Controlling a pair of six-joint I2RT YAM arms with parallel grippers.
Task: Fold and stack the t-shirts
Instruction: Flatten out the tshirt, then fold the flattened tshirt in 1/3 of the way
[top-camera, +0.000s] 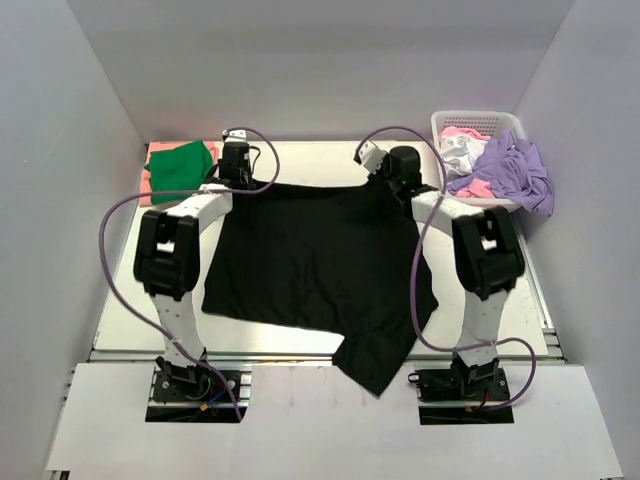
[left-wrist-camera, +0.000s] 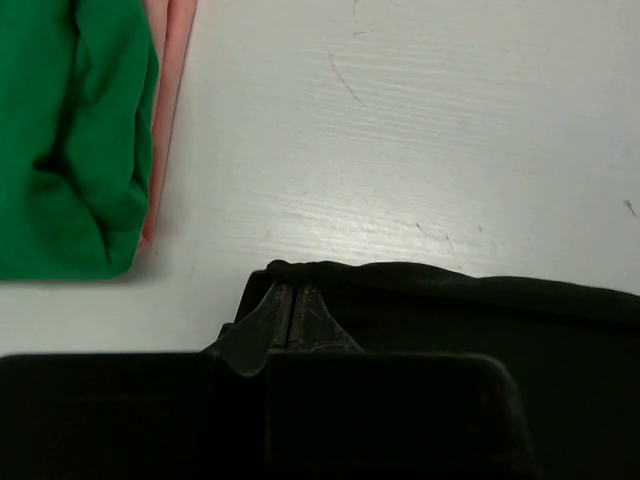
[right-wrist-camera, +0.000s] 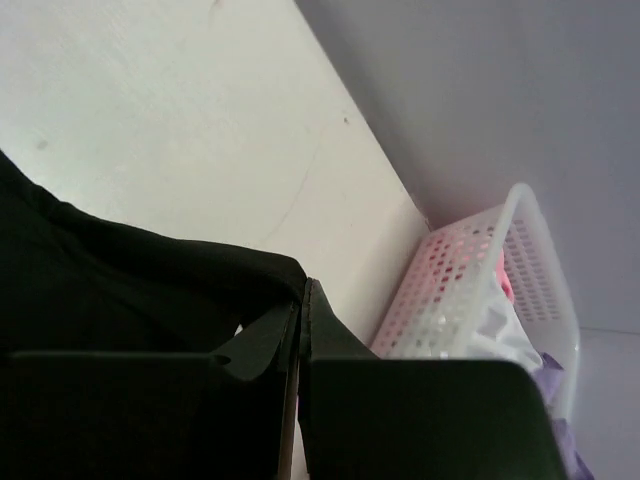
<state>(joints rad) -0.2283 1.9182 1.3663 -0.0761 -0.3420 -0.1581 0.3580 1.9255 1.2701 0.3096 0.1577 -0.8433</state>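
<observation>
Black t-shirt (top-camera: 310, 260) lies spread, far corners pinched by left gripper (left-wrist-camera: 290, 290) and right gripper (right-wrist-camera: 303, 290).

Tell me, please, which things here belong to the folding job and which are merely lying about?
Job: black t-shirt, green t-shirt, salmon-pink t-shirt, lavender t-shirt, white garment, left tool, right tool.
Lying about: white lattice basket, purple cables.

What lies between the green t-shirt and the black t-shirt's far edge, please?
Only a sliver of the salmon-pink t-shirt under the green t-shirt, then bare table up to the black t-shirt; the left wrist view shows it.
</observation>
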